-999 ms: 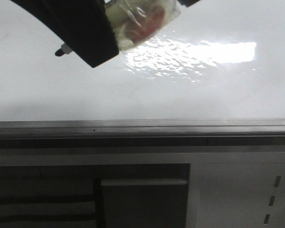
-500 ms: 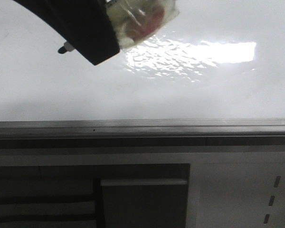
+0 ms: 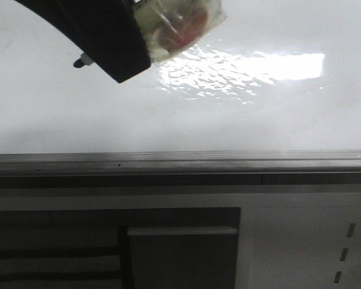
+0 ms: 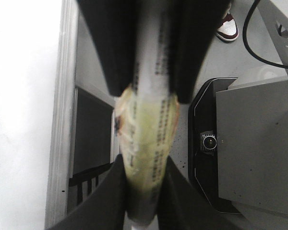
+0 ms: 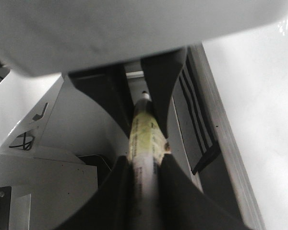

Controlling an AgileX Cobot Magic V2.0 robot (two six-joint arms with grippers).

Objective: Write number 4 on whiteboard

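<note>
The whiteboard (image 3: 240, 120) is a glossy white board with bright glare, edged by a grey rail (image 3: 180, 159). No dark mark of the number 4 shows on it. My left gripper (image 3: 117, 60) is at the top left over the board, shut on a white marker wrapped in yellowish tape (image 3: 180, 24), with its dark tip (image 3: 78, 62) poking out well above the board. In the left wrist view my left gripper (image 4: 143, 191) clamps the taped part (image 4: 146, 139). In the right wrist view my right gripper (image 5: 145, 191) clamps the white barrel (image 5: 144, 172) of the same marker.
Below the rail stands a dark panelled cabinet (image 3: 180, 253) with slots at its right (image 3: 349, 253). The left wrist view shows the floor, a grey machine base (image 4: 254, 158) and a black cable (image 4: 259, 43). The board also shows in the right wrist view (image 5: 264, 110).
The left gripper with the marker has hardly moved. A dark piece at the top right edge has left the view.
</note>
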